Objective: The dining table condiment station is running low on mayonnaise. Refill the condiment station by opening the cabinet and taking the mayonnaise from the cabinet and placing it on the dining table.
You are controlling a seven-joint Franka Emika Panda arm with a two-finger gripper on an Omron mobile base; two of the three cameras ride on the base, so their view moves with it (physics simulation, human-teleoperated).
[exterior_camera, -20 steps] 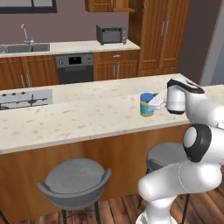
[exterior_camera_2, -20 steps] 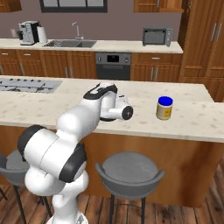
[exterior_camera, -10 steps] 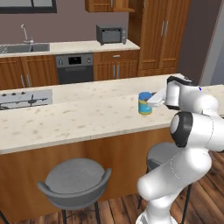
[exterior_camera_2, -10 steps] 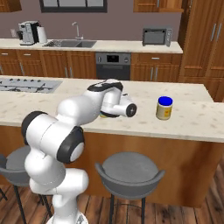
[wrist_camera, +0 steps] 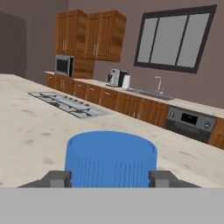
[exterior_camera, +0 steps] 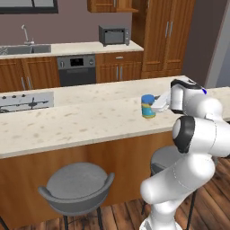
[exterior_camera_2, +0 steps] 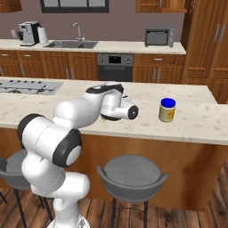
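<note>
Straddling the mayonnaise [wrist_camera: 110, 158] at lower centre of the hand view, the claw [wrist_camera: 110, 178] is standing fairly wide, one fingertip [wrist_camera: 56, 178] at each side of the blue lid; contact is unclear. Centre-right in the left base view, the jar is sitting upright on the dining table [exterior_camera: 67, 123].

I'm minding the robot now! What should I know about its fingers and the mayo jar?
Gripper: its fingers stand on either side of the blue lid. I cannot tell whether they press on it.
Mayonnaise: upright on the dining table, near the middle of its depth.
Done: the gripper has been brought to the jar on the table.
Left: probably just make sure the fingers are off the jar, then pull the arm straight back without knocking it.
</note>
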